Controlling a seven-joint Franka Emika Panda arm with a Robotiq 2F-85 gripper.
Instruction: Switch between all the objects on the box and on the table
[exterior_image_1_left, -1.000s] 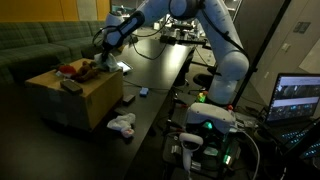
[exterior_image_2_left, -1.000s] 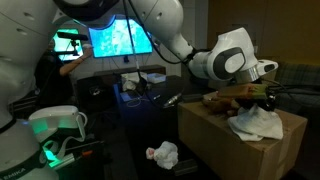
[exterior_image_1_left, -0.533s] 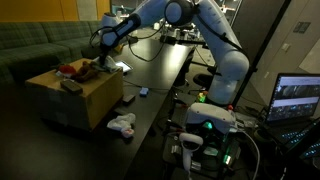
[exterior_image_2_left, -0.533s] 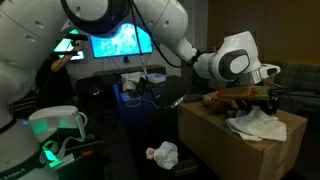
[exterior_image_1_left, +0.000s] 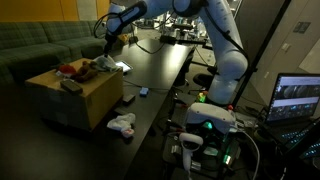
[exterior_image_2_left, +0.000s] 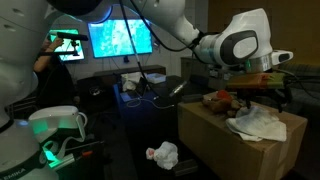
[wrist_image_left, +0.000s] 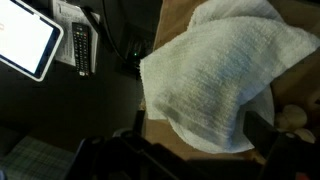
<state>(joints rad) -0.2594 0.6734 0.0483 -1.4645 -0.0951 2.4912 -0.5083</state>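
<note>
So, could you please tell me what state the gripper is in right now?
Gripper: open, holding nothing, above the white cloth on the box.

- A robotics lab or research office, dimly lit; the green sofa (exterior_image_1_left: 35, 45) along one wall is the one homely piece.
- A white robot arm (exterior_image_1_left: 225, 55) rises from a base (exterior_image_1_left: 210, 122) that glows green, set beside the long side of a black worktop (exterior_image_1_left: 165, 75).
- Screens stand all around: lit monitors (exterior_image_2_left: 122, 38) at the back in an exterior view, an open laptop (exterior_image_1_left: 300, 100) beside the base, and a tablet (wrist_image_left: 30, 45) in the wrist view.
- Cables (exterior_image_2_left: 150, 85) (loose, unbundled) trail over the worktop among electronic gear.
- A plain tan cardboard box (exterior_image_1_left: 80, 100) stands on the worktop.
</note>
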